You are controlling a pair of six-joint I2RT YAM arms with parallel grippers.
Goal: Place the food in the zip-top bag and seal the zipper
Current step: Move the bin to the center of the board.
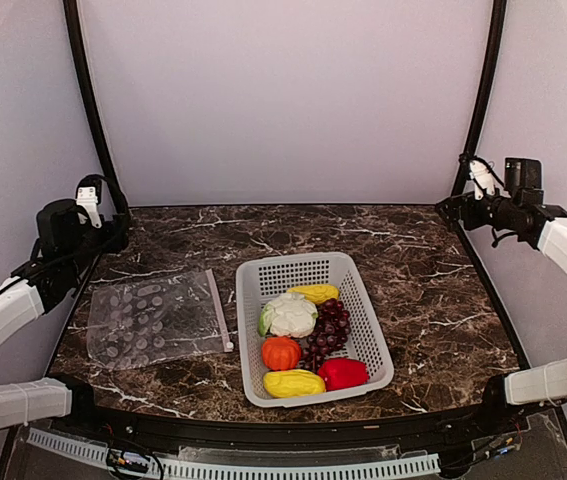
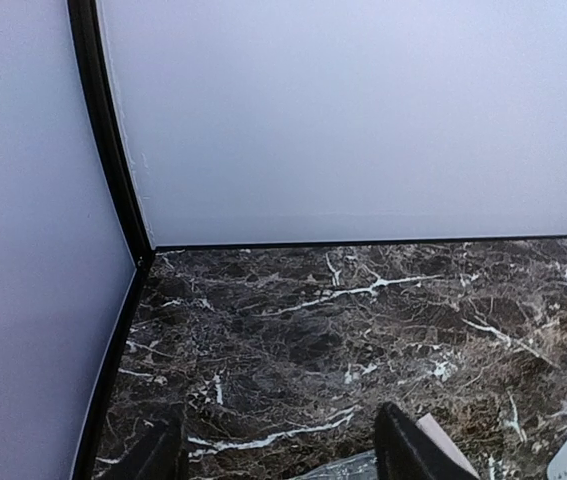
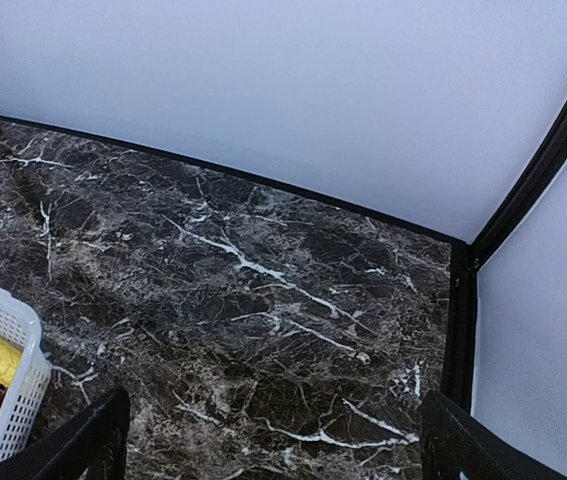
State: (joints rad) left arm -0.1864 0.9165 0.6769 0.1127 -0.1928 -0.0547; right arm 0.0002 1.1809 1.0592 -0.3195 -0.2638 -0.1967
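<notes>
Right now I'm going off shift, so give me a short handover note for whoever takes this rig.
Left gripper: open, empty, raised at far left.
Right gripper: open, empty, raised at far right.
Zip-top bag lies flat left of the white basket, zipper toward the basket.
In the basket: cauliflower, pumpkin, red pepper, two yellow pieces, grapes.
Done: nothing.
Left: bag all six pieces, then seal the zipper.
</notes>
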